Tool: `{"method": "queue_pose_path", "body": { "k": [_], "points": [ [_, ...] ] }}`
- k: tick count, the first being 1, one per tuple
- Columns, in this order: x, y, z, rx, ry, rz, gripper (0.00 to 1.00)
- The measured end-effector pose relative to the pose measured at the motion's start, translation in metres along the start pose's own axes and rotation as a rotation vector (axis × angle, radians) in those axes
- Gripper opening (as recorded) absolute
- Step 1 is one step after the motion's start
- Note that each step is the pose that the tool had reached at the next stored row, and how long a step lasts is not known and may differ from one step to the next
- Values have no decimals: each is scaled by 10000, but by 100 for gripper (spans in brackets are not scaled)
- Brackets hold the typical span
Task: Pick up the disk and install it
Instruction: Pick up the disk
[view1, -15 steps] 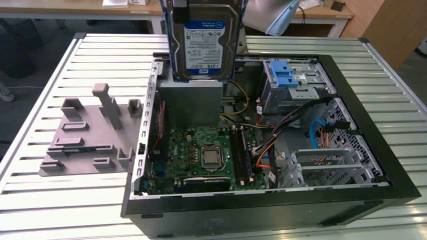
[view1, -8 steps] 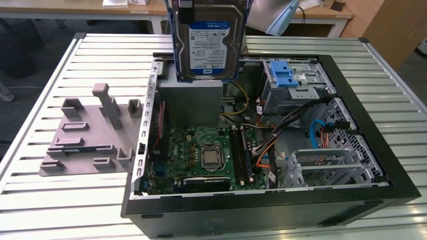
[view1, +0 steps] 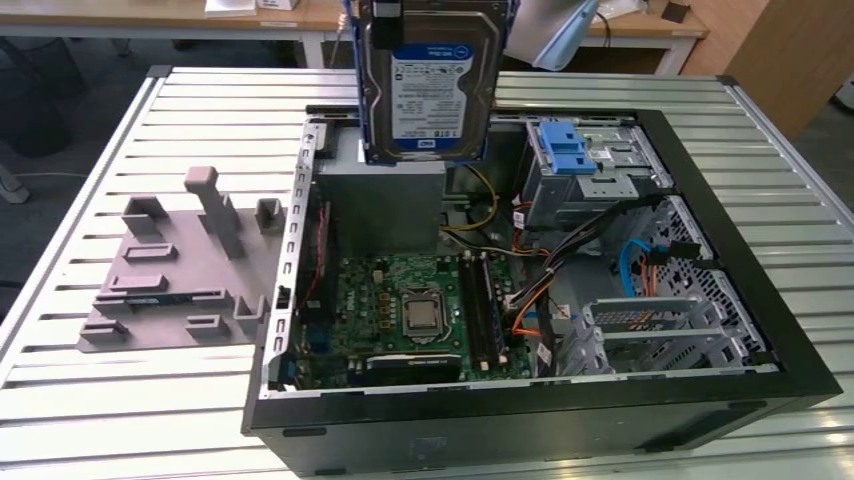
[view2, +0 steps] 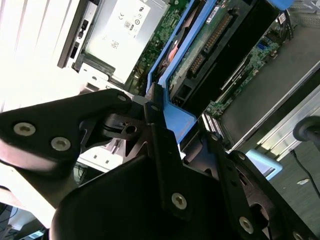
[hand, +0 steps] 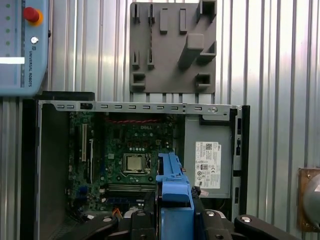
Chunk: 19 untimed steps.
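Observation:
The disk (view1: 430, 80), a silver hard drive with a blue-and-white label and blue side rails, hangs upright above the back of the open computer case (view1: 534, 410), over the grey power supply (view1: 380, 205). My gripper (view2: 167, 117) is shut on the disk (view2: 212, 42); in the second wrist view its black fingers (view2: 162, 150) clamp the blue rail. In the first wrist view the blue rail of the disk (hand: 172, 182) stands between the gripper's (hand: 175, 222) black links, above the motherboard (hand: 130, 155).
The grey drive cage with a blue latch (view1: 577, 160) sits at the case's front on the exterior view's right. A grey fixture plate (view1: 174, 275) with upright posts lies on the slatted table on the exterior view's left. Cables run across the case interior. A pendant (hand: 22, 47) rests on the table.

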<state>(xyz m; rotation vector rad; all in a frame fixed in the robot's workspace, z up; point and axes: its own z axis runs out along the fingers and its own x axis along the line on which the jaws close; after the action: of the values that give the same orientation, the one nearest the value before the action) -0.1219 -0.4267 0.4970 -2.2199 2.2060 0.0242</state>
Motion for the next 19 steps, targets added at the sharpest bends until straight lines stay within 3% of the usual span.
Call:
{"method": "queue_pose_path", "body": {
  "k": [4, 19],
  "points": [
    [23, -36, 2, -1, 2, 1, 36],
    [221, -95, 10, 1, 4, 45, 36]
  ]
}}
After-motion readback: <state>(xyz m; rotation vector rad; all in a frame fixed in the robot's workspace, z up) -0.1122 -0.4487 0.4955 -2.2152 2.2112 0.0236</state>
